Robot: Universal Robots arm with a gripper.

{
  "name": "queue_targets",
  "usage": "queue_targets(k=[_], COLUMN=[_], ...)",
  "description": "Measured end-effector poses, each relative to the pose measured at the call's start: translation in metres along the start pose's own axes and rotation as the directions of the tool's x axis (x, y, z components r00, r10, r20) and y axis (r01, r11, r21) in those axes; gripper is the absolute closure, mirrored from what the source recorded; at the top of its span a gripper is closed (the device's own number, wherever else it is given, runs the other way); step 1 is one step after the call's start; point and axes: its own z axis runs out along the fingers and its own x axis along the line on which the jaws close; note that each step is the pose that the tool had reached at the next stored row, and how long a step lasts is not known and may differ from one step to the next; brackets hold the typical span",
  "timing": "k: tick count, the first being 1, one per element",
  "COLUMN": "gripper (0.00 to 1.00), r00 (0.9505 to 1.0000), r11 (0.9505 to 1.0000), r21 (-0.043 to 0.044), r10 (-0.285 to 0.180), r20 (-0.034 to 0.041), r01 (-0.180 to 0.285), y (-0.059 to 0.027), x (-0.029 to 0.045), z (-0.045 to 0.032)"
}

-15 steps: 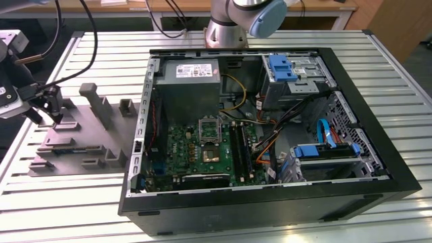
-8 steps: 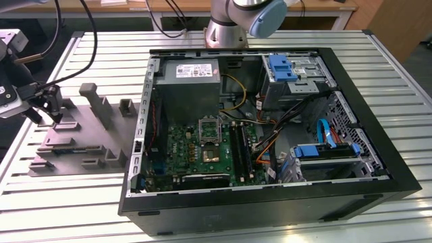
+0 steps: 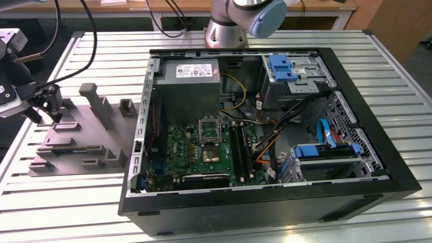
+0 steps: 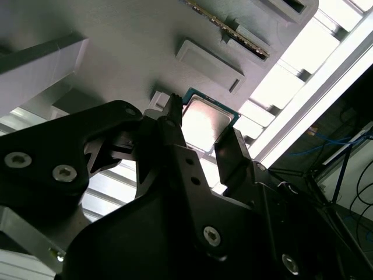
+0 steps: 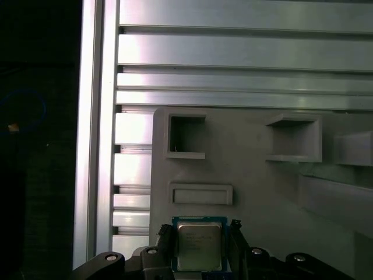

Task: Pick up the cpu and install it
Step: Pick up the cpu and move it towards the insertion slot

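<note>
Black gripper [image 5: 200, 228] is clamping the cpu [image 5: 199, 248] narrowly between its 2 fingers [image 5: 235, 236], 1 on each side edge, low at the grey moulded tray [image 5: 256, 192] in both wrist views. On the exterior view's left that tray is lying on the slatted aluminium table [image 3: 74, 202]. To the right, right beside it, the open computer case [image 3: 270, 208] is showing its green motherboard [image 3: 189, 147].

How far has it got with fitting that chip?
Nothing is finished yet. The end effector sits at the cpu, at the grey tray beside the case. It is gripped. Seating it on the green board is left.
</note>
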Motion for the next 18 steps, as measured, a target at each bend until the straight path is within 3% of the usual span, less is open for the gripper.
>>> queue_targets(k=[18], gripper=[0.53], r00=[1.0], r11=[1.0], r21=[0.0], r10=[0.0], r20=[0.0], r01=[0.0], y=[0.0002], x=[0.0], z=[-0.0041])
